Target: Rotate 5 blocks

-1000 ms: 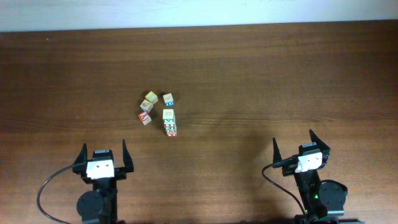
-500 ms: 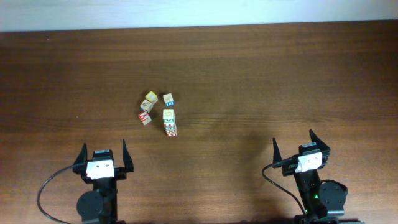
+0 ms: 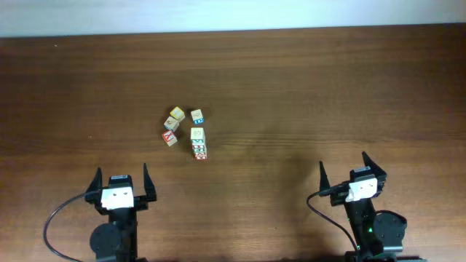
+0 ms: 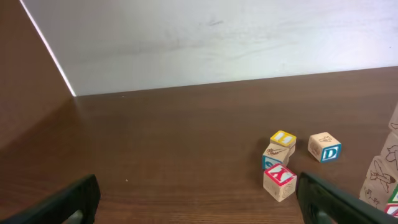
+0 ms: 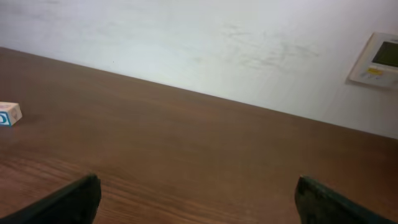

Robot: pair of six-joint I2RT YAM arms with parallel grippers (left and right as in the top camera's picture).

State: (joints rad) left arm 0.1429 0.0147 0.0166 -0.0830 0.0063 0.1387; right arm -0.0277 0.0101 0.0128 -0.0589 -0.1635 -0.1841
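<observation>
i see the blocks [image 3: 197, 143] clustered left of centre on the desk [image 3: 306, 87]. left pincer [image 3: 121, 175], lower left, and right pincer [image 3: 342, 164], lower right, both gape wide, holding nothing, well apart from them.

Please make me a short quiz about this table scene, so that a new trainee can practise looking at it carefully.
1. True or false: the left gripper and the right gripper both stand open and hold nothing.
2. Which letter is printed in blue on the lone cube in the left wrist view? A) D B) M C) S
3. Fill in: seen from overhead, the group of cubes lies nearer to the ___ gripper.

Key: 1 true; 2 A; 3 left.
</observation>
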